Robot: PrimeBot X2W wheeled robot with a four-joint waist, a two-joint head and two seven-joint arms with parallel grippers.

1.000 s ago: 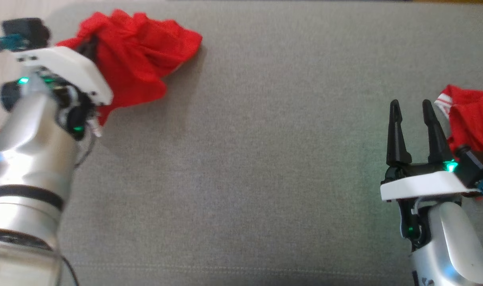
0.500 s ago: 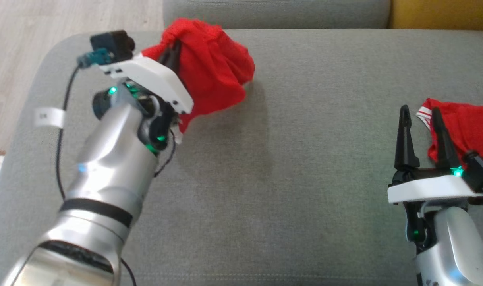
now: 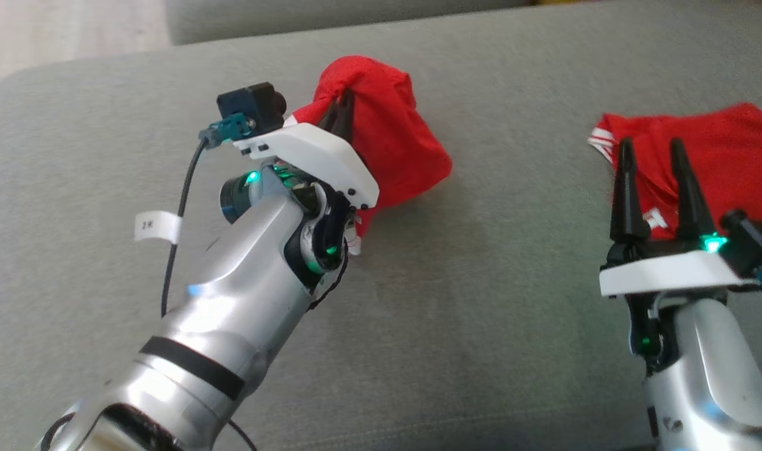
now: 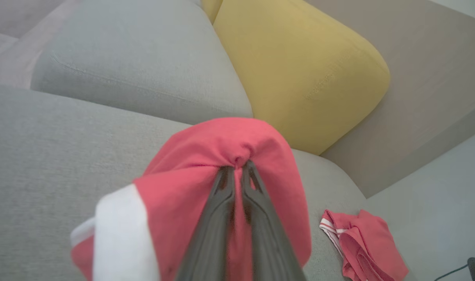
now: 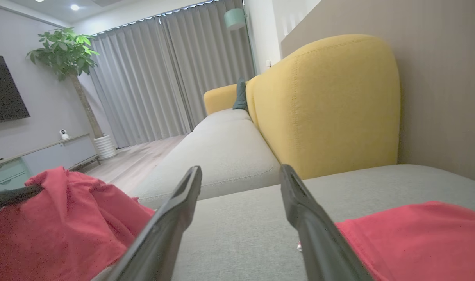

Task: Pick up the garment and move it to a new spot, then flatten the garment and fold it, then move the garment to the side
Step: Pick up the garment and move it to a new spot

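Observation:
My left gripper is shut on a bunched red garment, which hangs from the fingertips over the middle of the grey sofa seat. In the left wrist view the gripper pinches a fold of the garment, and a white band shows at the cloth's lower left. My right gripper stands open at the right, its fingers over the near edge of a second red garment that lies crumpled on the seat. Nothing sits between the right gripper fingers.
A yellow back cushion and a grey cushion stand behind the seat. The second red garment lies near a brown wall panel. Wooden floor shows beyond the seat's far left corner.
The head camera has shifted. My left arm has carried the red garment rightward, from the seat's left corner toward its middle and closer to the second garment. The right gripper stays open.

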